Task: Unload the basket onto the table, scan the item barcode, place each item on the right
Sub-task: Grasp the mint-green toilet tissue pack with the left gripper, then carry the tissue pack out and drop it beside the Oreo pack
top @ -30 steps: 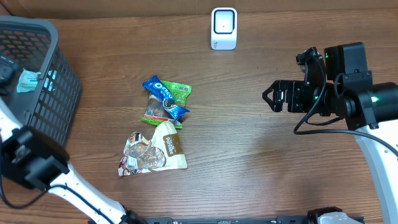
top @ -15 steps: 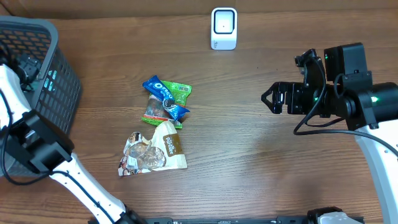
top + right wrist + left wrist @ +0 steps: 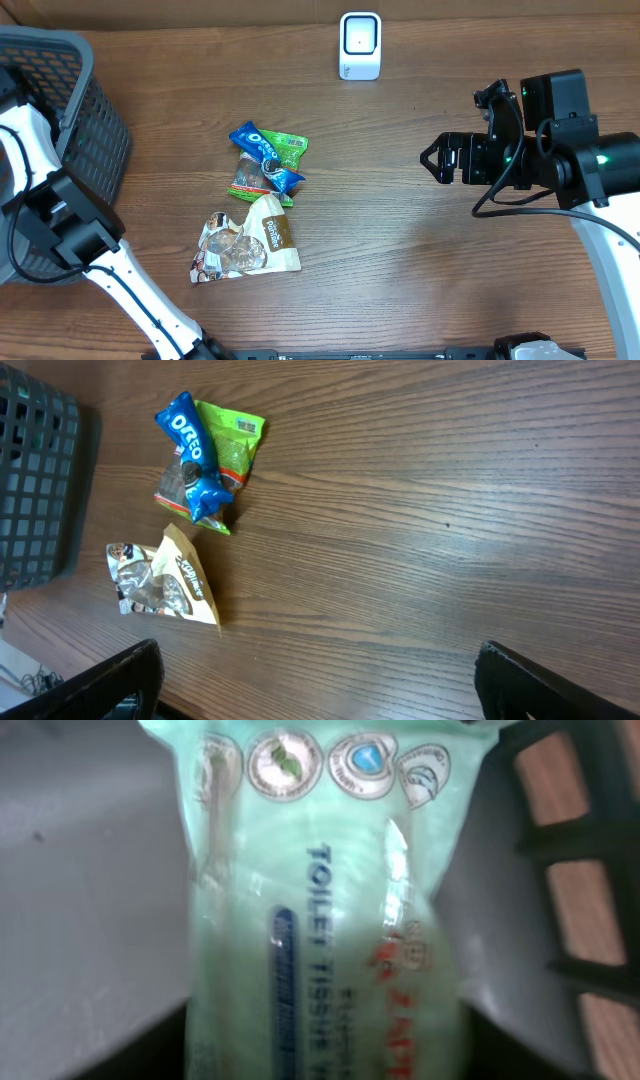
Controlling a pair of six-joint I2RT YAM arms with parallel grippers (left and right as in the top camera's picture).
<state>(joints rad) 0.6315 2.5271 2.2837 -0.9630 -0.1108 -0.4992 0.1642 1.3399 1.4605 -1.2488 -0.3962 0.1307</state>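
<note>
A pale green toilet tissue pack (image 3: 320, 890) fills the left wrist view, lying inside the dark mesh basket (image 3: 575, 870). My left gripper (image 3: 325, 1055) has the pack between its dark fingers, which press its two sides. From overhead the left arm (image 3: 35, 140) reaches into the basket (image 3: 90, 150) at the far left, and its gripper and the pack are hidden there. The white barcode scanner (image 3: 360, 45) stands at the back middle. My right gripper (image 3: 432, 158) hovers open over bare table on the right, also open in its own view (image 3: 320, 690).
Three snack packs lie mid-table: a blue Oreo pack (image 3: 262, 155) on a green one (image 3: 288, 148), and a beige foil bag (image 3: 248, 243) nearer the front. The right wrist view shows the same packs (image 3: 195, 455) and the basket's corner (image 3: 35, 480).
My left arm has swung deeper into the basket and its jaws have closed in on the tissue pack. The right arm has barely moved.
</note>
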